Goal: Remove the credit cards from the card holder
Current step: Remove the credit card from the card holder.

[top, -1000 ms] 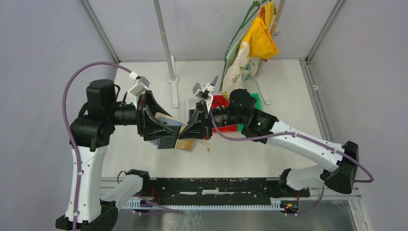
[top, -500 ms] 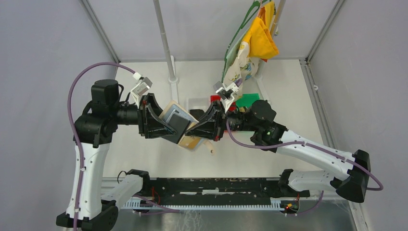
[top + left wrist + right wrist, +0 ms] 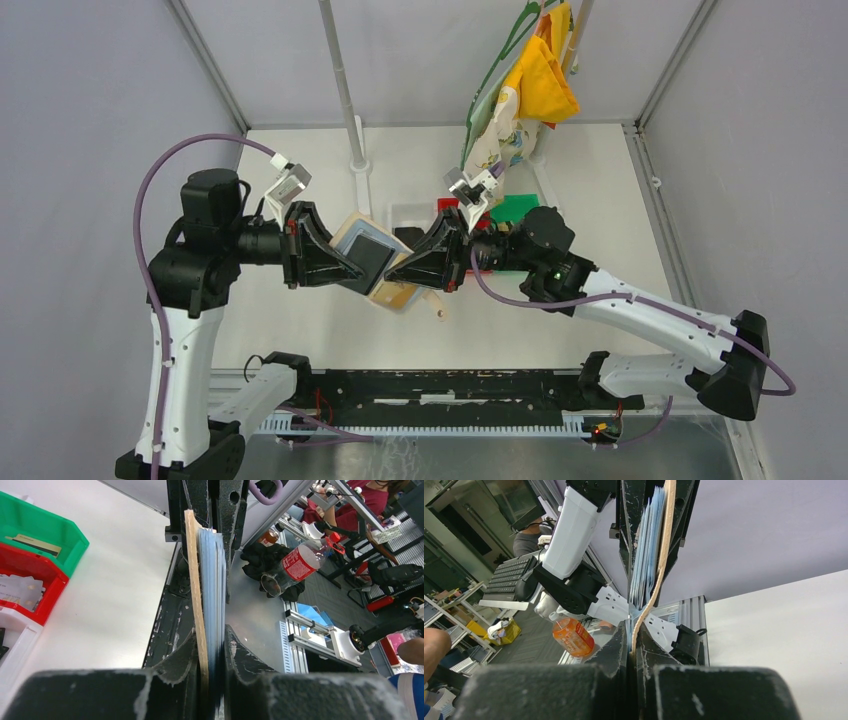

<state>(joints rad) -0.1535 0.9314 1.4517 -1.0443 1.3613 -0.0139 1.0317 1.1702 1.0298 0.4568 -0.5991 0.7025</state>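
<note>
We see the holder (image 3: 372, 262) held up above the table (image 3: 600, 200), in the middle, between the two arms. It is tilted, with one broad face turned up to the top camera. That face shows a pale border and a dark rectangle inside it, and a tan part is at the lower edge.

The left gripper (image 3: 350, 268) takes the holder from the left side. In the left wrist view its jaws stand almost together, and the pads (image 3: 182, 660) press on both faces of the holder (image 3: 200, 580). So it is clamped on the holder.

The right gripper (image 3: 405, 270) takes the opposite side. In the right wrist view its jaws are nearly closed, and they pinch the tan edge of the holder (image 3: 663, 555).

Against the tan wall there are several thin pale blue-grey layers (image 3: 646, 545), packed close. We cannot tell which of them are cards and which are pockets. A card is seen outside the holder, in a bin on the table.

Behind the holder, a green bin (image 3: 515, 207) and a red bin (image 3: 455, 207) stand on the table. A small tan piece (image 3: 438, 312) shows just below the right gripper. We cannot tell if it hangs or lies on the table.
</note>
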